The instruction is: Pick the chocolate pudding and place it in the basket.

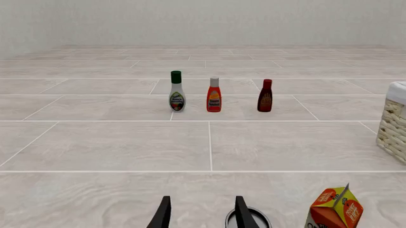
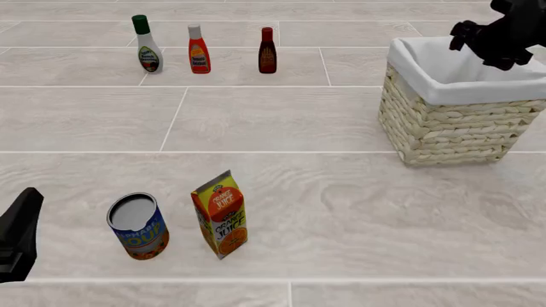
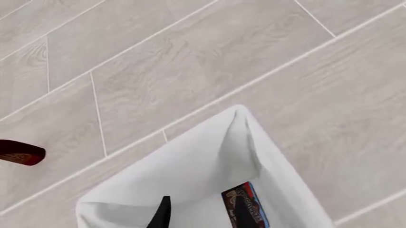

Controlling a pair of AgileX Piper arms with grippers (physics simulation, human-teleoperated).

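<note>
Nearest: my left gripper [image 1: 201,213], jaws parted, holding nothing, low beside the blue soup can [image 2: 138,226] and orange juice carton [image 2: 221,213]. Right: square pale wicker basket [image 2: 448,121], white-lined. My right gripper [image 3: 199,211] above it, jaws apart and empty, the small brown chocolate pudding box [image 3: 244,205] below, inside the basket. Farthest: three upright bottles [image 2: 199,49].

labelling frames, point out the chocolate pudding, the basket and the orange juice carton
chocolate pudding [image 3: 247,205], right wrist view, its blue-edged label face.
basket [image 2: 444,125], front view, its woven front wall.
orange juice carton [image 2: 224,217], front view, its printed front face.
</note>
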